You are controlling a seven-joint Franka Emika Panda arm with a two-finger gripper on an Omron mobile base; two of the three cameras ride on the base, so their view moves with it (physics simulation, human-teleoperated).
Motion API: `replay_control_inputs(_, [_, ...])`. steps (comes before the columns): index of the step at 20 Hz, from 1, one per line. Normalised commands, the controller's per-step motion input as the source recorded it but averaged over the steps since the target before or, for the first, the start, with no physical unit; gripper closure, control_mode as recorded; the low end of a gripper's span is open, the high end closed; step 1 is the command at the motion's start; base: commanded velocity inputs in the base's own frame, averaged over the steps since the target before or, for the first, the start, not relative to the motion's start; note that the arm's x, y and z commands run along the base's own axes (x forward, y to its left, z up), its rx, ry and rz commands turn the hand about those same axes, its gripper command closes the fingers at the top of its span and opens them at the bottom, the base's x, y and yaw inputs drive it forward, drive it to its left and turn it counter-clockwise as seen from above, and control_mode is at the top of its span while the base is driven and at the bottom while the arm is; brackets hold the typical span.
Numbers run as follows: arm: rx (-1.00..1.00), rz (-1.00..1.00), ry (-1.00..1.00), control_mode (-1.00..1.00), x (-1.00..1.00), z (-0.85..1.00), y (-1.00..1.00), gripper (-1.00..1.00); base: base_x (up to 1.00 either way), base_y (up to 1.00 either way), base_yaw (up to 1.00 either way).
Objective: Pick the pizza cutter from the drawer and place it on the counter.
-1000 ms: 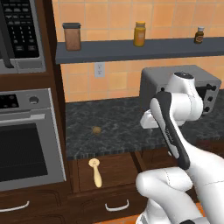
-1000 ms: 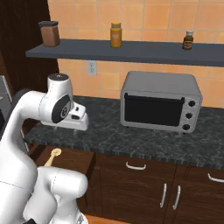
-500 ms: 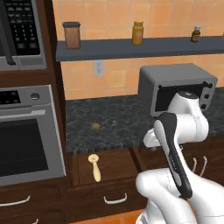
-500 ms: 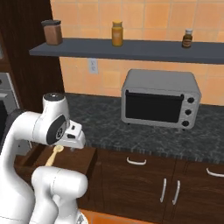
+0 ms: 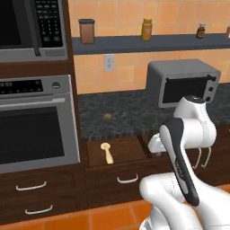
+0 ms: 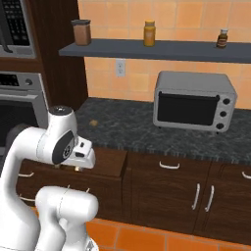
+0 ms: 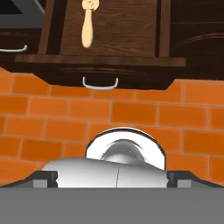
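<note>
Your gripper (image 5: 155, 146) hangs open and empty in front of the open drawer. The pizza cutter (image 5: 107, 152) lies to its left, handle pointing toward the drawer front.

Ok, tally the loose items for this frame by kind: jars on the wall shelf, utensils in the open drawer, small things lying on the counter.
Jars on the shelf: 4, brown-lidded jar, yellow jar, small dark bottle, reddish jar cut off at the right edge
Utensils in the drawer: 1, pizza cutter
Small things on the counter: 1, brown lump
Total: 6
</note>
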Motion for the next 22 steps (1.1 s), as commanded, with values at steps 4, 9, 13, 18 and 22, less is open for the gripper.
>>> replay_control_inputs(4, [0.0,0.02,0.0,-1.0,0.35,-0.17,0.15,-1.0,0.0,0.0,0.0])
replay_control_inputs(9, [0.0,0.11,0.0,-1.0,0.97,-0.58,-0.02,-1.0,0.0,0.0,0.0])
replay_control_inputs(13, [0.0,0.14,0.15,-1.0,0.97,-0.92,0.0,-1.0,0.0,0.0,0.0])
replay_control_inputs(18, [0.0,0.05,0.17,-1.0,0.73,-0.58,0.0,-1.0,0.0,0.0,0.0])
replay_control_inputs(22, [0.0,0.0,0.05,-1.0,0.66,-0.13,0.11,-1.0,0.0,0.0,0.0])
